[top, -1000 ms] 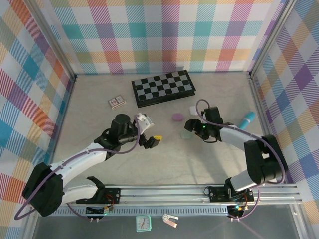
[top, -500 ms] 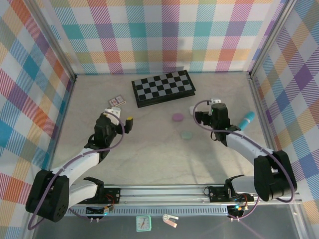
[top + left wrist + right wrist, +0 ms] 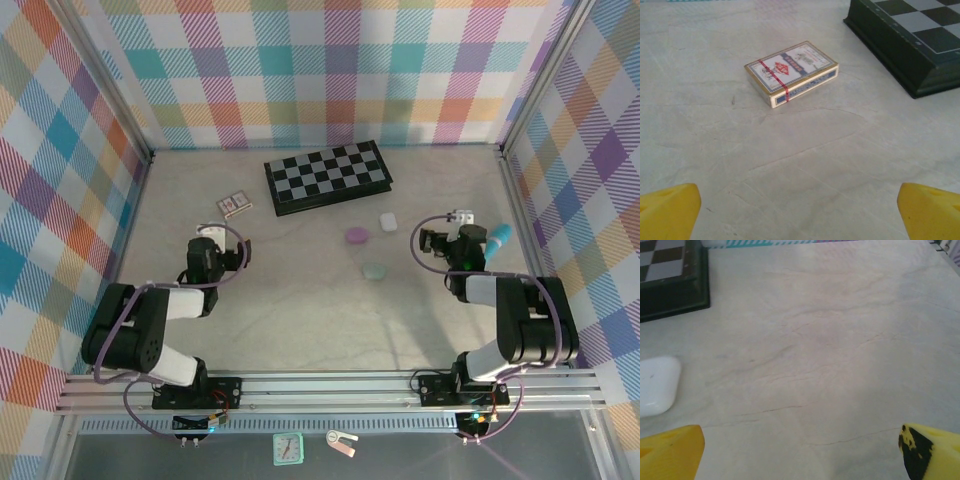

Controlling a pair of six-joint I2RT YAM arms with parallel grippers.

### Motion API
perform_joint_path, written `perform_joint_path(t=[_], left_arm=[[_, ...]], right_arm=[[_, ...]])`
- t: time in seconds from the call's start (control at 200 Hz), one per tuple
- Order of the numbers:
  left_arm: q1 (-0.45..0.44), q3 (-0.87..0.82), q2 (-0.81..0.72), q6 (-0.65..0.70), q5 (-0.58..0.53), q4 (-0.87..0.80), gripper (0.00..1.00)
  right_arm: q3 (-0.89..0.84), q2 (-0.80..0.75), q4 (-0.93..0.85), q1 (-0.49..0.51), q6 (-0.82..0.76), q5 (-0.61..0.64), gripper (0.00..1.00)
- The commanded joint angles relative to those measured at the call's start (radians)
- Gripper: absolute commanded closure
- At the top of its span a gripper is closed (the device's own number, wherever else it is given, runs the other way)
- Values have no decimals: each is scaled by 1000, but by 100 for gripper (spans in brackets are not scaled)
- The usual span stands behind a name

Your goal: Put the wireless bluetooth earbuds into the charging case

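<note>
L pincer point(image 3: 800, 215) gapes wide w/ nothing in it: its yellow fingertips point(image 3: 667, 210) sit at the bottom corners of the wrist view, bare worktop point(image 3: 805, 150) btwn them. Ahead of it a banded card deck point(image 3: 791, 73) lies flat, apart from the chessboard point(image 3: 910, 50) at upper right. R pincer point(image 3: 800, 455) is likewise spread wide & empty, tips low over the worktop. A white charging case point(image 3: 655, 385) lies just ahead of its left tip, not touching. From above, three cases sit mid-worktop btwn the two arms: the white one nearest the chessboard's near right corner, lilac case point(image 3: 356, 236) just left of it, mint case point(image 3: 374, 271) closer to the arms. Earbuds themselves too small to make out. Light-blue tube point(image 3: 498, 239) lies just right of R pincer, near the right wall.
</note>
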Motion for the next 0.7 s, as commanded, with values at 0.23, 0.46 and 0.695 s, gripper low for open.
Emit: perform_joint_path(t=[0.23, 0.46, 0.695], left_arm=[[36, 63, 73, -56, 31, 37, 0], [36, 59, 74, -52, 31, 47, 0], [36, 60, 74, -51, 31, 44, 0]], right_arm=[[-24, 24, 127, -9, 29, -115, 1], [-23, 23, 126, -8, 29, -114, 1], [-21, 22, 125, -6, 30, -112, 1]])
